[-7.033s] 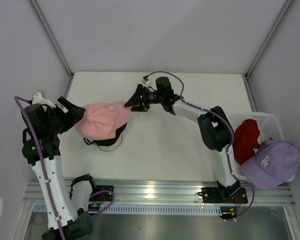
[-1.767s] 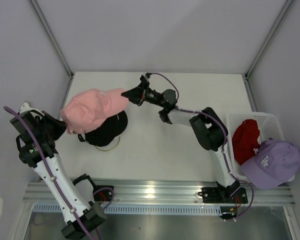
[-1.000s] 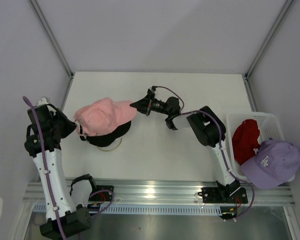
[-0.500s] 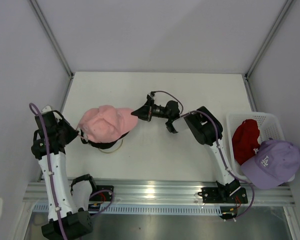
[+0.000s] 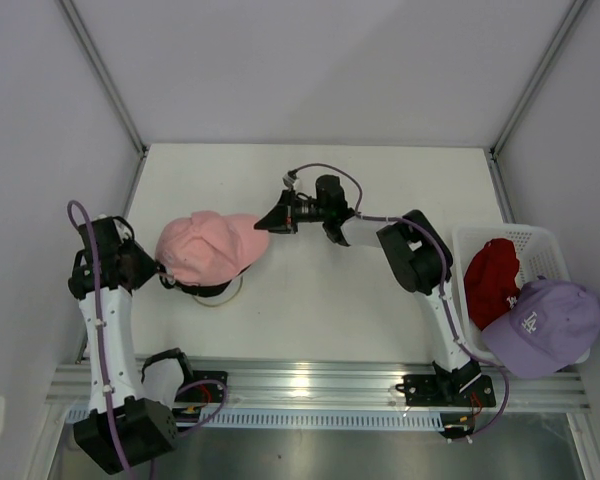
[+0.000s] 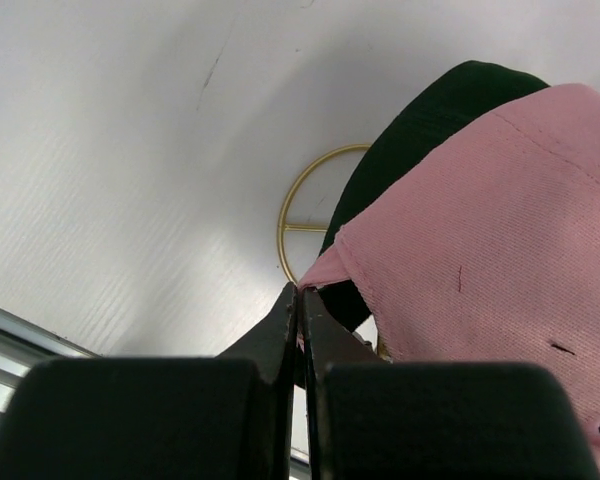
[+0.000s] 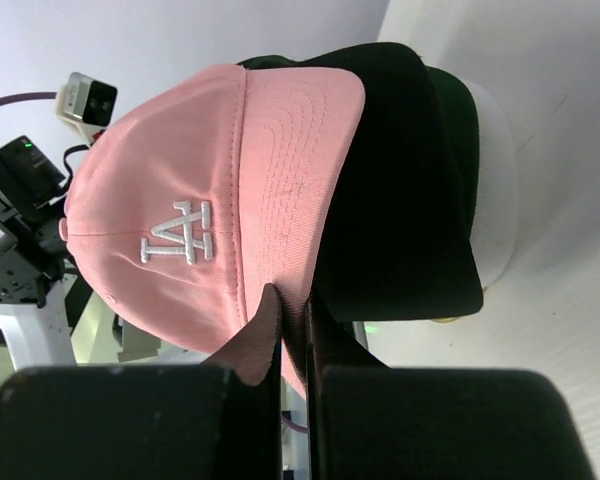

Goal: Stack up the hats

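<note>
A pink hat [image 5: 208, 247] with a white logo lies over a black hat [image 5: 216, 289] on the left part of the table. My left gripper [image 5: 159, 269] is shut on the pink hat's rear edge [image 6: 325, 268]. My right gripper [image 5: 262, 227] is shut on its brim [image 7: 300, 200]. In the right wrist view the black hat's brim [image 7: 400, 180] juts out beneath the pink one, and a dark green edge shows behind it. A red hat [image 5: 492, 280] and a lavender hat [image 5: 545, 325] with a white logo sit at the far right.
A gold wire stand [image 6: 298, 205] sits under the stacked hats, and its ring shows in the left wrist view. The white mesh basket [image 5: 525, 238] at the table's right edge holds the red and lavender hats. White walls close in the table on three sides.
The pink hat has come down and shifted slightly right, covering more of the black hat. Both grippers closed on it; the right wrist moved a little toward the back.
</note>
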You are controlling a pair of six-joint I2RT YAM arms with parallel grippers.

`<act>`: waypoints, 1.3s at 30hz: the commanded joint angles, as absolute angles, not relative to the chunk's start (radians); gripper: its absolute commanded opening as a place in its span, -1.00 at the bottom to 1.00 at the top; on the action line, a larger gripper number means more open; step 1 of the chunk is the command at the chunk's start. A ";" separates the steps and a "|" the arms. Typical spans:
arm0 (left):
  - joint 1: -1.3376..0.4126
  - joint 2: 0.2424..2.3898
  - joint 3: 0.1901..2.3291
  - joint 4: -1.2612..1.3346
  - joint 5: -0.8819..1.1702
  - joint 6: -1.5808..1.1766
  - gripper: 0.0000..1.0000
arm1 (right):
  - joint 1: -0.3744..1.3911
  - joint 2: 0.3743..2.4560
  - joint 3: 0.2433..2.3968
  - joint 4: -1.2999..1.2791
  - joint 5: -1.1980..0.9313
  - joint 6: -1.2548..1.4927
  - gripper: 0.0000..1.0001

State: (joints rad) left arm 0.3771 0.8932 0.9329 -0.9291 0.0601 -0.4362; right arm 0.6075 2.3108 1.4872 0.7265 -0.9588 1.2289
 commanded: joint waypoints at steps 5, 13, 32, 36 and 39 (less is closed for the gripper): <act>0.380 0.957 0.947 -0.965 -0.106 -0.425 -0.99 | 0.597 2.393 1.499 0.333 -0.913 0.960 -1.00; 0.380 0.919 0.945 -0.940 -0.097 -0.400 -0.96 | 0.609 2.441 1.557 0.286 -0.934 0.921 -1.00; 0.380 0.871 1.106 -0.979 -0.106 -0.354 0.36 | 0.581 2.315 1.686 -0.106 -0.727 0.695 0.24; 0.380 0.871 1.253 -1.025 -0.123 -0.345 0.69 | 0.555 2.257 1.801 -0.279 -0.655 0.572 0.57; 0.380 0.890 1.400 -1.075 -0.146 -0.347 0.99 | 0.532 2.202 1.886 -0.383 -0.612 0.500 0.62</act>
State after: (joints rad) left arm 0.3756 0.8955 1.2423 -1.0328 -0.1043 -0.3618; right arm 0.5526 2.3131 1.7672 -0.2462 -0.6949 0.6308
